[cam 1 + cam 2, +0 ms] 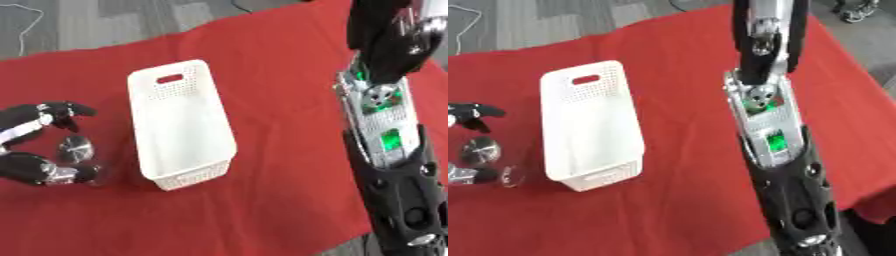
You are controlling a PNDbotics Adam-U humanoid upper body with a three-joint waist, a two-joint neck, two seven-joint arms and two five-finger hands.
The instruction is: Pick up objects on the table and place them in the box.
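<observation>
- Cloth (280, 65) of red covers the table in the left eye view, with grey floor beyond its far edge.
- A white box (179, 125), perforated near the rim and with a handle slot at its far end, stands upright on the cloth left of centre; nothing shows inside it.
- The left hand (35, 145) comes in from the left edge, well to the left of the box. Its fingers above and its thumb below curve wide apart around a small round silver object (75, 149) that lies on the cloth.
- Whether any fingertip touches that object cannot be told; it sits in the gap between them, apart from the box.
- The right arm (389, 150) runs down the right side of this view, its silver casing showing green lights, black housing below.
- Right eye view: the same box (588, 125) sits further left, and the silver object (479, 149) lies close to the left edge, beside the box but apart from it.
- Only the dark fingertips of the left hand (472, 112) and a part of the thumb show here, above and below the object.
- The right arm (776, 150) crosses the right half of this view from top to bottom; the right hand itself shows at the top of both views.
</observation>
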